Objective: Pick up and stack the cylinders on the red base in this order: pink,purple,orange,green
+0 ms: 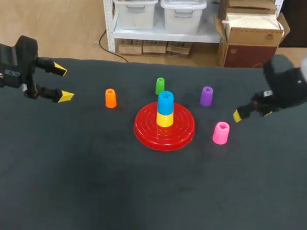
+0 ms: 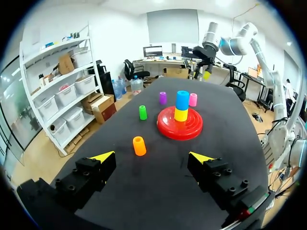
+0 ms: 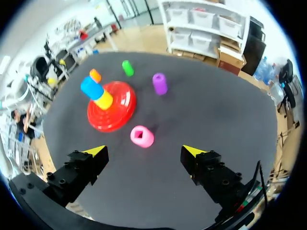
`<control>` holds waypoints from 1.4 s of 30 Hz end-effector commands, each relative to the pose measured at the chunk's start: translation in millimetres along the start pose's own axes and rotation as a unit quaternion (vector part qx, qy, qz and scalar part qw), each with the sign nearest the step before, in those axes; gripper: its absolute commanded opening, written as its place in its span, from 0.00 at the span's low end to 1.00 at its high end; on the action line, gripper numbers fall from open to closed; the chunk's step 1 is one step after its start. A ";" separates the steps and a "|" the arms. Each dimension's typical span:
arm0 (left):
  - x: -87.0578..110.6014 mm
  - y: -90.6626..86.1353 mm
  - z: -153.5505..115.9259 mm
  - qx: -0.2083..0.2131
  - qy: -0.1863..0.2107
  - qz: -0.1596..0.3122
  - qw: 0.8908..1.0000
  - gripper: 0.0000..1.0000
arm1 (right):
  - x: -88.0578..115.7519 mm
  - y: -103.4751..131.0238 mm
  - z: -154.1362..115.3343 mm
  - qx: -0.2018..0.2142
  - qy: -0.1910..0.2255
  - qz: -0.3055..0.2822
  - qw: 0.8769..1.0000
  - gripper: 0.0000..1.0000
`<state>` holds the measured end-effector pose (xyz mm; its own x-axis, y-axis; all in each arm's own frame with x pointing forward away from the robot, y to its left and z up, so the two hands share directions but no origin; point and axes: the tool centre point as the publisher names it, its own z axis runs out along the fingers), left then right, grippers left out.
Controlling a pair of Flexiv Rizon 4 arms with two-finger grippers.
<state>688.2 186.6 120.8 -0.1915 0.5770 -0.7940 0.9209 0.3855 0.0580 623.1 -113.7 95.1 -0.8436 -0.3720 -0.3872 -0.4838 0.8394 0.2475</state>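
Right pincer (image 3: 144,151), fingers apart and empty, hangs with the pink cylinder (image 3: 142,136) just ahead. Left pincer (image 1: 63,82), also apart, holds nothing. None of the four is stacked yet. On the surface (image 1: 87,168), pink sits at the red base's (image 1: 186,128) three o'clock, purple cylinder (image 1: 207,96) at two, green cylinder (image 1: 160,85) at twelve, orange cylinder (image 1: 110,98) at ten.

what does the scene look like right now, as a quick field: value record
base: red base, centre
on base: yellow cylinder with blue cylinder on top
pink cylinder: right of base, apart from it
purple cylinder: behind-right of base
orange cylinder: left of base
green cylinder: behind base
left tool: open, empty, far left
right tool: open, empty, pink cylinder just ahead
stacked so far: none of the four
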 end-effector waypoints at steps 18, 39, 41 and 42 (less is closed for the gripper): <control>1.6 -1.5 -0.3 -0.003 -0.003 0.001 1.000 1.00 | -7.8 -3.0 47.9 0.070 0.239 -0.060 0.967 1.00; 1.6 -1.5 -0.3 -0.003 -0.003 0.001 1.000 1.00 | -5.4 -6.1 79.9 0.124 0.211 -0.060 0.968 1.00; 1.6 -1.5 -0.3 -0.003 -0.003 0.001 1.000 1.00 | -5.7 -6.0 82.9 0.124 0.211 -0.060 0.968 1.00; 1.6 -1.5 -0.3 -0.003 -0.003 0.001 1.000 1.00 | -6.4 -5.6 83.8 0.124 0.212 -0.060 0.967 1.00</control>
<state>688.2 186.6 120.9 -0.1920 0.5768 -0.7940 0.9208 0.3858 0.0576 653.4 -82.9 25.0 -0.8294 -0.5583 0.0216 -0.5586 0.8294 -0.0116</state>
